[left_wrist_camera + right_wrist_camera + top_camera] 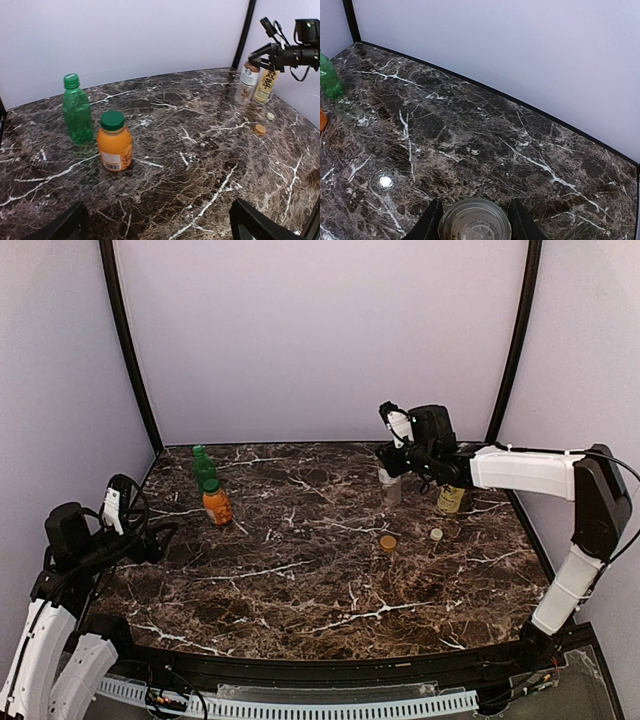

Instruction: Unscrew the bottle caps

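Observation:
The slim green bottle point(77, 110) and the orange juice bottle point(115, 142) stand at the left, each with a green cap on. My left gripper point(157, 231) hovers open in front of them, holding nothing. At the far right, my right gripper point(474, 210) is shut on the neck of the short clear bottle point(390, 488), whose uncapped mouth point(475, 222) shows between the fingers. The tall yellow tea bottle point(452, 498) stands beside it, its top hidden behind my right arm. A golden-brown cap point(387, 541) and a cream-white cap point(436, 534) lie loose on the table.
The dark marble table point(300, 590) is closed in by pale walls with black corner posts point(130, 350). My right arm point(530, 470) reaches across the far right corner.

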Action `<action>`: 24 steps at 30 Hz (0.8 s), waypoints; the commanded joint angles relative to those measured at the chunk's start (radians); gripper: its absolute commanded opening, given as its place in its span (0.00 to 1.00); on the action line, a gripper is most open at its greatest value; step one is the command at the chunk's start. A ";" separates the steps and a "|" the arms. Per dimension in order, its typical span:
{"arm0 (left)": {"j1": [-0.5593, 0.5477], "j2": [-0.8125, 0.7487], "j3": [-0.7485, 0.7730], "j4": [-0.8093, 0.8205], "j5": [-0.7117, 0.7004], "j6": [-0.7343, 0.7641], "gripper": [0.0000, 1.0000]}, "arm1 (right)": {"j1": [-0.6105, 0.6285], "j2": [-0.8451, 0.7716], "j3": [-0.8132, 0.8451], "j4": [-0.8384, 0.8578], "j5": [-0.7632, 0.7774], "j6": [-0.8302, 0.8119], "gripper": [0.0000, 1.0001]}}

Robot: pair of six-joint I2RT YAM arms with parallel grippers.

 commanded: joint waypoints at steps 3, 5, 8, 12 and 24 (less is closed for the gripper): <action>0.105 -0.071 -0.035 0.005 -0.064 -0.077 0.99 | -0.063 0.027 -0.061 0.215 0.064 0.047 0.00; 0.119 -0.086 -0.050 -0.005 -0.071 -0.073 0.99 | -0.071 0.041 -0.071 0.235 0.081 0.045 0.00; 0.141 -0.092 -0.064 -0.003 -0.085 -0.078 0.99 | -0.085 0.055 -0.091 0.253 0.078 0.067 0.00; 0.152 -0.093 -0.065 -0.001 -0.086 -0.084 0.99 | -0.101 0.049 -0.132 0.269 0.067 0.142 0.00; 0.154 -0.083 -0.065 0.003 -0.078 -0.084 0.99 | -0.105 0.049 -0.201 0.293 0.048 0.201 0.00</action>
